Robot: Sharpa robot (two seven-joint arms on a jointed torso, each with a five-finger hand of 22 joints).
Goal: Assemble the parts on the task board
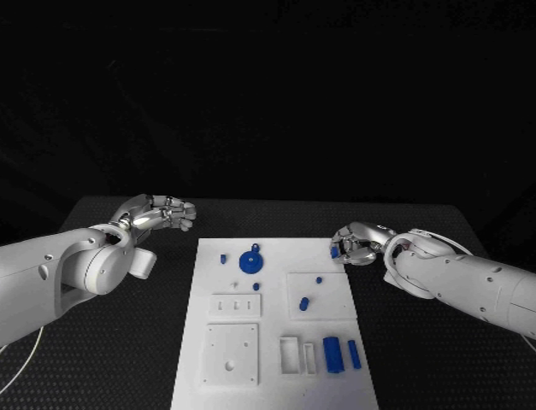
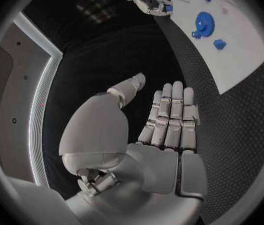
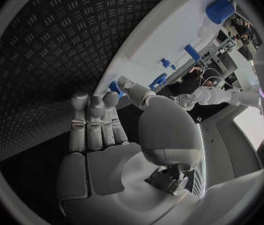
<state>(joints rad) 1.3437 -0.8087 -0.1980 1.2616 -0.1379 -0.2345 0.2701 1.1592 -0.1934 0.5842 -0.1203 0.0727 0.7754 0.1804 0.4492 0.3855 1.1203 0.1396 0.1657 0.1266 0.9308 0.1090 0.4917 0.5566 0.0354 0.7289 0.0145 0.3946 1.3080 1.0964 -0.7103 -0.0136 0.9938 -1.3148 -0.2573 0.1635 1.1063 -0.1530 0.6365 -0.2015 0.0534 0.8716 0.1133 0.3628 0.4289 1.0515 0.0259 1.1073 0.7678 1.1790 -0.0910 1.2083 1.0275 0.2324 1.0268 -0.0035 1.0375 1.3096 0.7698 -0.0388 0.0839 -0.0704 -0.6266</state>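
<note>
The white task board (image 1: 273,333) lies in the middle of the black table. On it are a blue gear (image 1: 251,260), small blue pegs (image 1: 303,302) and two blue bars (image 1: 332,354) near its front. My right hand (image 1: 356,245) hovers at the board's right edge, near the far end, and has its thumb and fingertips still open around a small blue part (image 1: 336,251); the right wrist view shows that part (image 3: 115,87) at the fingertips. My left hand (image 1: 156,213) is raised over the table left of the board's far corner, with its fingers (image 2: 169,120) straight and holding nothing.
White inset plates (image 1: 234,305) and a larger plate (image 1: 232,350) sit on the board's left half, with white slots (image 1: 298,354) beside the blue bars. Black patterned table (image 1: 440,359) surrounds the board on both sides.
</note>
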